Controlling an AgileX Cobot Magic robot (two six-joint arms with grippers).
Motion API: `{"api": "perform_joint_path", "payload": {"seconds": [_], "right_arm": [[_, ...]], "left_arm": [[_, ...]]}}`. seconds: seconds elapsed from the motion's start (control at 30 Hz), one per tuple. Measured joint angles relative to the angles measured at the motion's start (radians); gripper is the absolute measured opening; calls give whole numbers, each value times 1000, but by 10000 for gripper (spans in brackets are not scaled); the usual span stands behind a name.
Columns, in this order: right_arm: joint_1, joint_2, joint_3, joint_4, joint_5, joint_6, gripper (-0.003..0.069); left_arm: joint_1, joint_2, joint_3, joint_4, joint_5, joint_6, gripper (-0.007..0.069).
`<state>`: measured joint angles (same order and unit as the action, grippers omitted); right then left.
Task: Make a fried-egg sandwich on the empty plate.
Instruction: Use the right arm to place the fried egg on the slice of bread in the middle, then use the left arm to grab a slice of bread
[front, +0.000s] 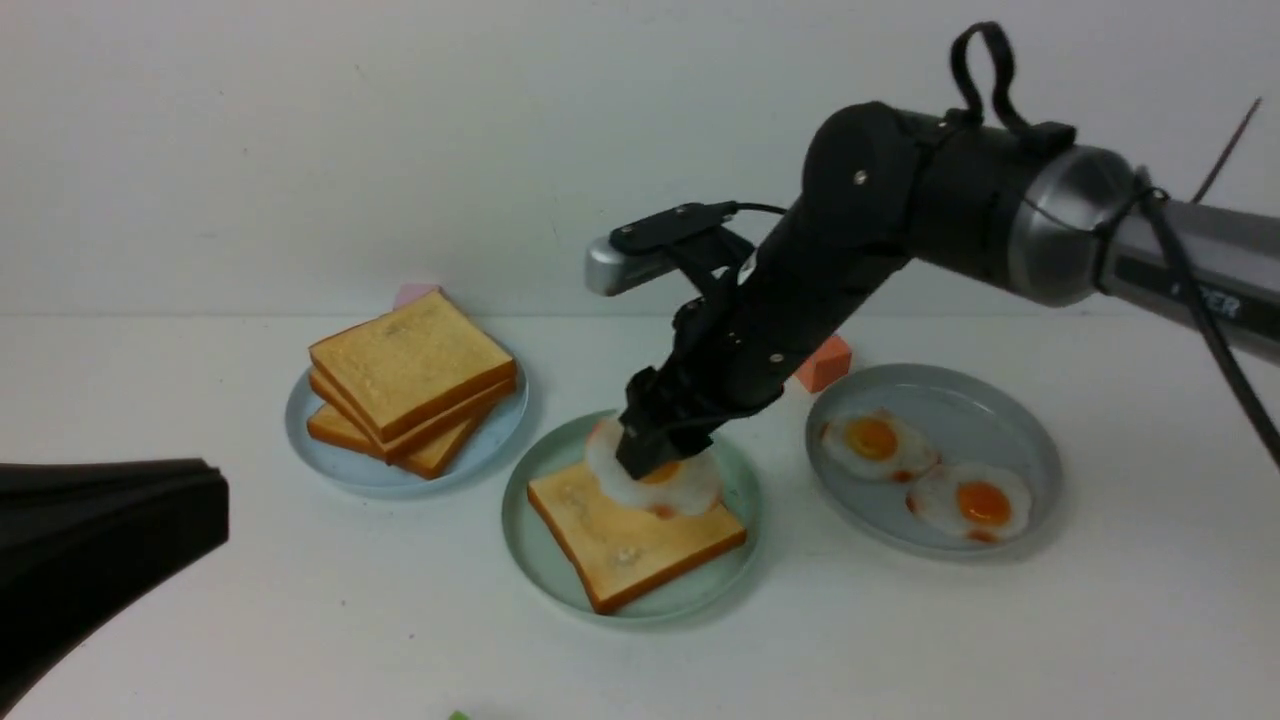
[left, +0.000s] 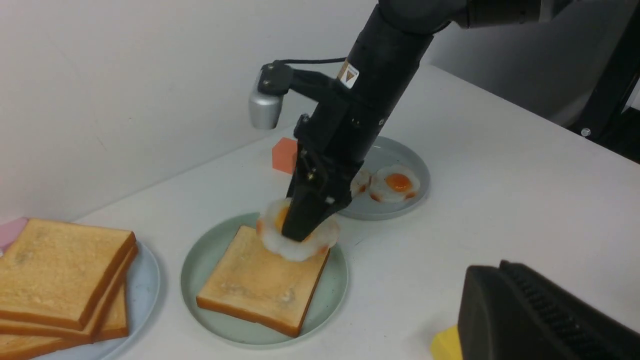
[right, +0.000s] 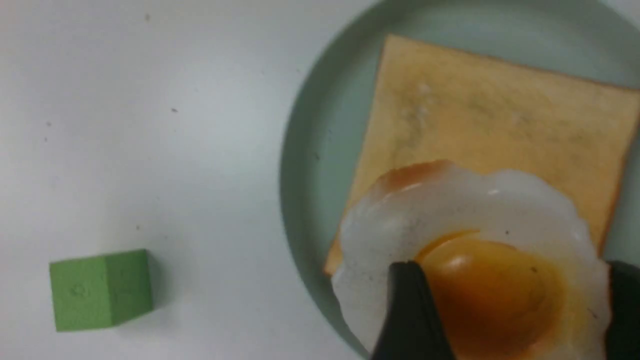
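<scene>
The white table (front: 1100, 640) carries three plates, and the right arm (front: 900, 200) reaches down over the middle one. The left claw (front: 215, 510) waits raised at the near edge, shut and empty. A blue plate (front: 495, 440) on the left bears a stack (front: 410, 365) of toast. A grey plate (front: 1000, 410) on the right holds two smaller eggs (front: 875, 440).

The mint plate (front: 540, 560) has one slice (front: 625, 540) lying flat on it. The egg (front: 690, 490) is held in the air above that slice's far corner and overhangs toward the rim, its white bunched up around the fingers. The right claw (front: 648, 468) stands wide, its jaws set on the egg across the yolk.

The egg looks light, bendy and glossy, so it probably slips and droops. The raised yolk is likely the firmest hold. It seems to need shifting toward the slice's middle. The covering slice looks stiff and light, best pinched across its crust edges.

An orange cube (front: 825, 362) and a green cube (right: 100, 290) lie apart from the plates.
</scene>
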<state>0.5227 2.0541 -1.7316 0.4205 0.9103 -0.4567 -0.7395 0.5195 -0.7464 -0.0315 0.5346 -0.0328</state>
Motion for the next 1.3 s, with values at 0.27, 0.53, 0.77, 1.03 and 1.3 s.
{"api": "perform_joint_path", "payload": {"seconds": [0.27, 0.53, 0.77, 1.03, 1.3], "right_arm": [[24, 79, 1, -15, -75, 11, 459], [24, 118, 2, -26, -150, 33, 458], [24, 122, 2, -42, -153, 33, 494], [24, 122, 2, -40, -129, 33, 598], [24, -46, 3, -104, 93, 121, 496]], "left_arm": [[0, 0, 0, 3, 0, 0, 21], [0, 0, 0, 3, 0, 0, 21], [0, 0, 0, 4, 0, 0, 21], [0, 0, 0, 4, 0, 0, 22], [0, 72, 0, 46, 42, -96, 24]]}}
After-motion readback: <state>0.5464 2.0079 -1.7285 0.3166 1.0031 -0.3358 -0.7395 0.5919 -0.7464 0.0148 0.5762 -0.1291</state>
